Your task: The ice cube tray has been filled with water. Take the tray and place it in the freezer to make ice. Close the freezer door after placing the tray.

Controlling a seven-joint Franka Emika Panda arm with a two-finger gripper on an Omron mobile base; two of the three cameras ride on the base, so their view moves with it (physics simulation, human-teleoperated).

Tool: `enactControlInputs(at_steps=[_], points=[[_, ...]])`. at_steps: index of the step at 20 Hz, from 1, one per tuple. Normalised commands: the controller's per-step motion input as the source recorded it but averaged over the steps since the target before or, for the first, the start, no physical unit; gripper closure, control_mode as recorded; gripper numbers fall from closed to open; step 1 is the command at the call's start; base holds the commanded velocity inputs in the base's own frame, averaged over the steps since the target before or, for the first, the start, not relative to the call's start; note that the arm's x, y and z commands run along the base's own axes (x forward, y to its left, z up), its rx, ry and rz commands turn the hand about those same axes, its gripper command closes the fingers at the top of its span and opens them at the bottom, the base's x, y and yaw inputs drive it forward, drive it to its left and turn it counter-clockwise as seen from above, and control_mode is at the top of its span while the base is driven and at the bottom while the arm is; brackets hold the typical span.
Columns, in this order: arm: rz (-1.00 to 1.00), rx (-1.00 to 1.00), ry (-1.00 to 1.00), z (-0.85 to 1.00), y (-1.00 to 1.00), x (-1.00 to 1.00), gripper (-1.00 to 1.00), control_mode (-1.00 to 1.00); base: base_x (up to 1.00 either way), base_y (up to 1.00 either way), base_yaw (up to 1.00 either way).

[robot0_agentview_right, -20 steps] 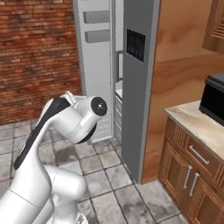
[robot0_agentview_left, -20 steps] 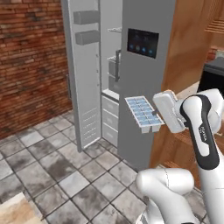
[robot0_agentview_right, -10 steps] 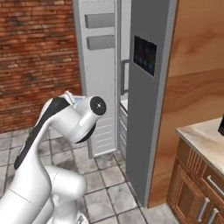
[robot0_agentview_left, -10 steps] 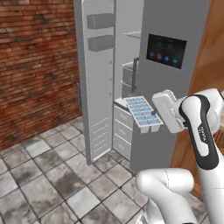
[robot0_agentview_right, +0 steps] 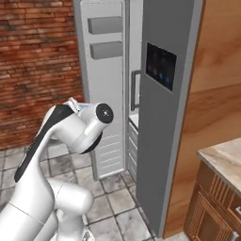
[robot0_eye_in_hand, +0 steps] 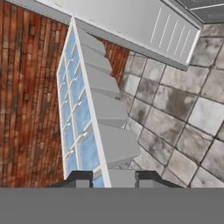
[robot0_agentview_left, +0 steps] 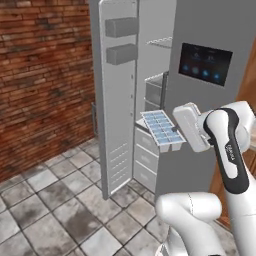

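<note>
End effector (robot0_eye_in_hand: 108,178) clamps the near end of ice cube tray (robot0_agentview_left: 161,129), fingers (robot0_eye_in_hand: 79,178) well apart across its depth, water (robot0_agentview_left: 159,126) level in the cells. Arm is bent, wrist roughly level, tray held out toward the freezer (robot0_agentview_left: 152,100). Base has rolled closer than a second ago, so insertion looks next. Freezer door (robot0_agentview_left: 116,90) hangs wide open.

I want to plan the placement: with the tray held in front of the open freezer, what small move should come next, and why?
Probably carry the white ice cube tray with pale blue cells forward into the grey steel freezer. The gripper is clamped on the tray's end, the grey freezer door stands open, and the tray hangs just outside the shelves.
</note>
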Motion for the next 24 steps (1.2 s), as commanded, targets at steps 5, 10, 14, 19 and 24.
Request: enactControlInputs(at_steps=[5,10,14,19,24], points=[[0.0,0.0,0.0,0.0,0.0,0.0,1.0,1.0,0.34,0.0,-0.19],[0.0,0.0,0.0,0.0,0.0,0.0,1.0,1.0,0.38,0.11,-0.25],[0.0,0.0,0.0,0.0,0.0,0.0,1.0,1.0,0.5,0.25,-0.29],[0.0,0.0,0.0,0.0,0.0,0.0,1.0,1.0,0.56,0.36,-0.32],[0.0,0.0,0.0,0.0,0.0,0.0,1.0,1.0,0.52,0.38,-0.32]])
